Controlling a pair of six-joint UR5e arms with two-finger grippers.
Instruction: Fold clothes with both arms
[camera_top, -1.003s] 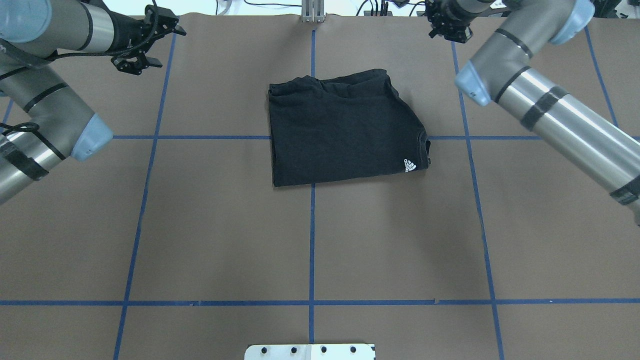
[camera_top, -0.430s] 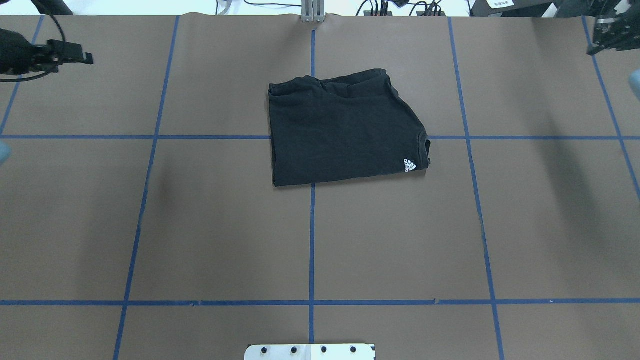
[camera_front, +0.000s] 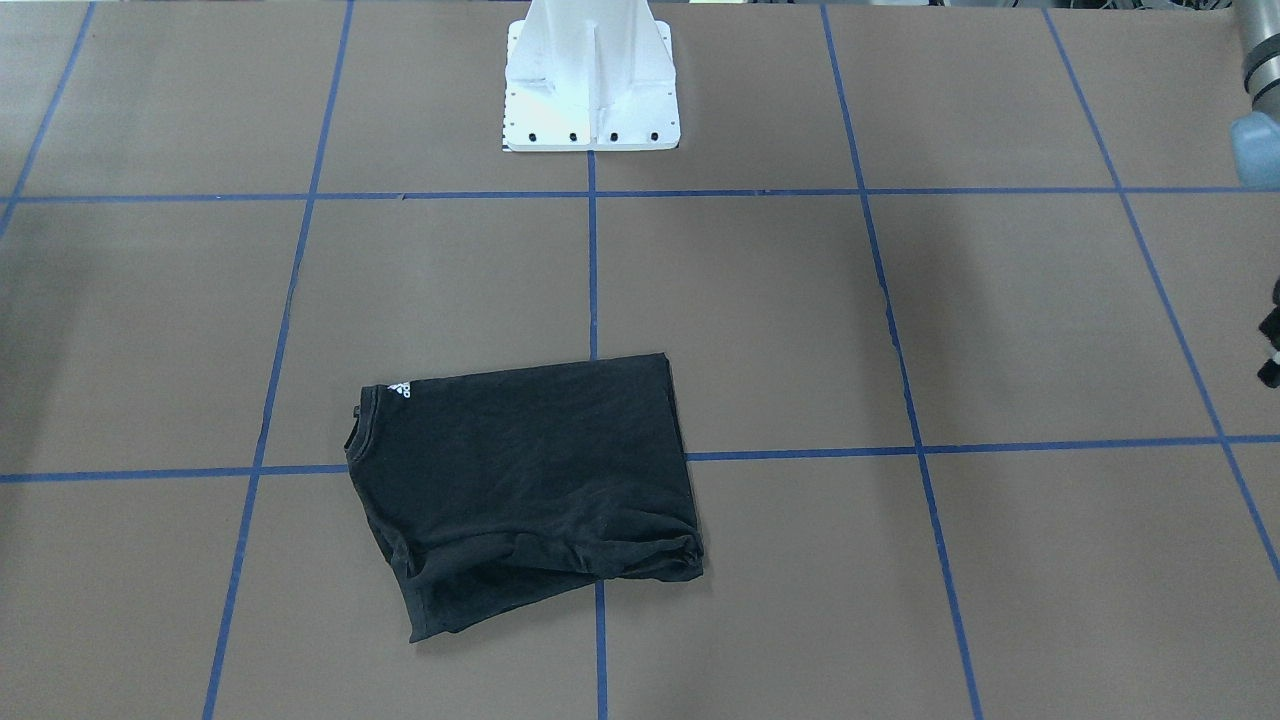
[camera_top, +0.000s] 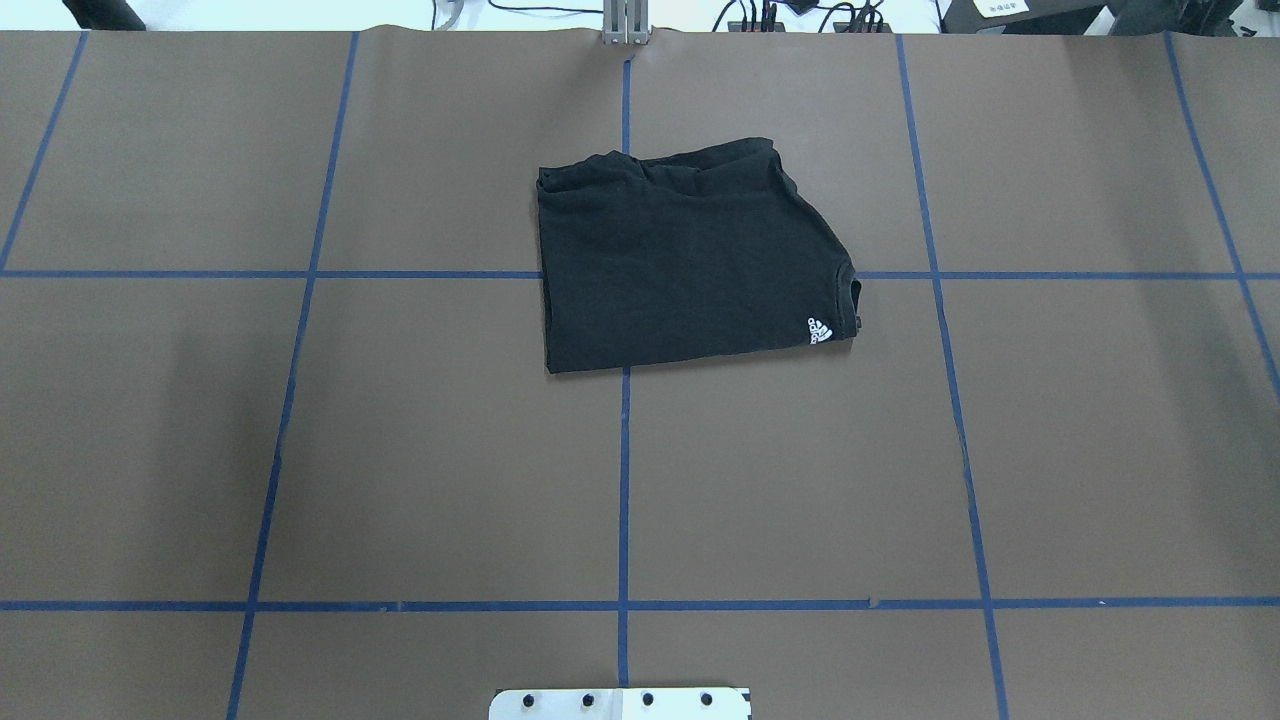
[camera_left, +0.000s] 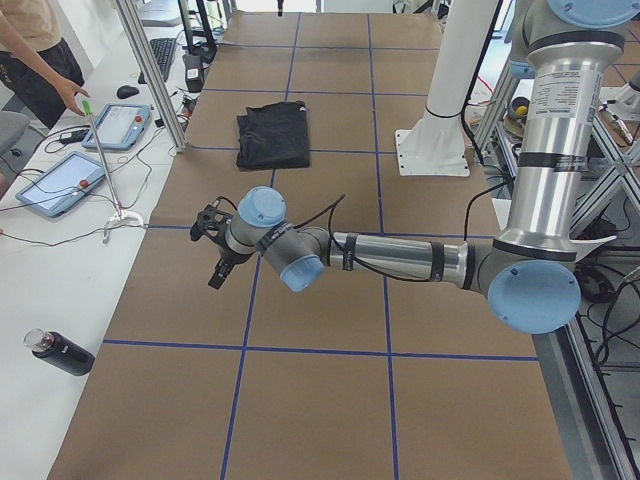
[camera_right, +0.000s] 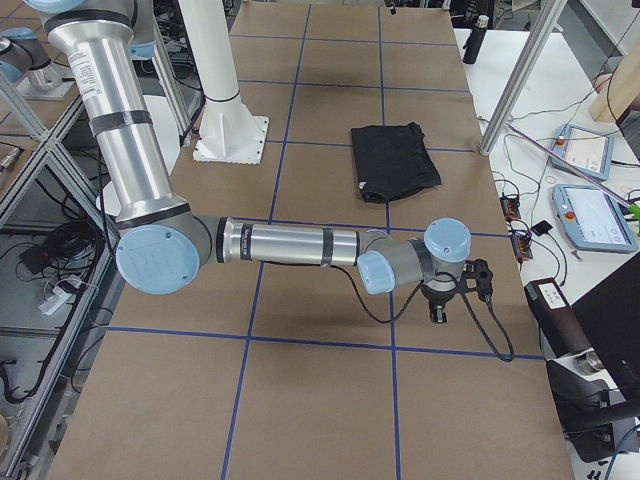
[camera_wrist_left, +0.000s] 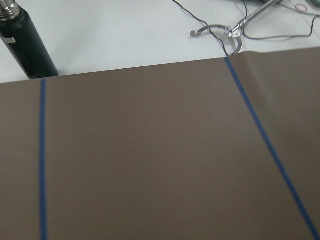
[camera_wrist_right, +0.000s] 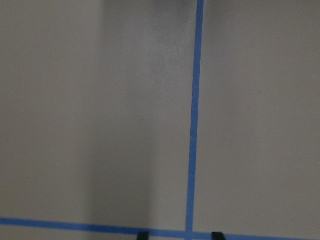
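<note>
Shirt (camera_top: 690, 262) ~far: L tool (camera_left: 212, 255), R tool (camera_right: 438, 310).

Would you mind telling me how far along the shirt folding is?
Done: the T-shirt lies folded into a compact rectangle, small logo showing. In hand: nothing; the left end effector and right end effector hang over the table at opposite ends, away from it. Left: at most tidying the rumpled far edge.

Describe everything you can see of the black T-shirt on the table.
The black T-shirt looks like soft cotton knit. It is folded into a rough rectangle and lies flat on the brown table, over a crossing of blue tape lines. A small white three-bar logo sits by the collar at its near right corner in the overhead view. The far edge is rumpled, with bunched layers. Only the table touches it.
</note>
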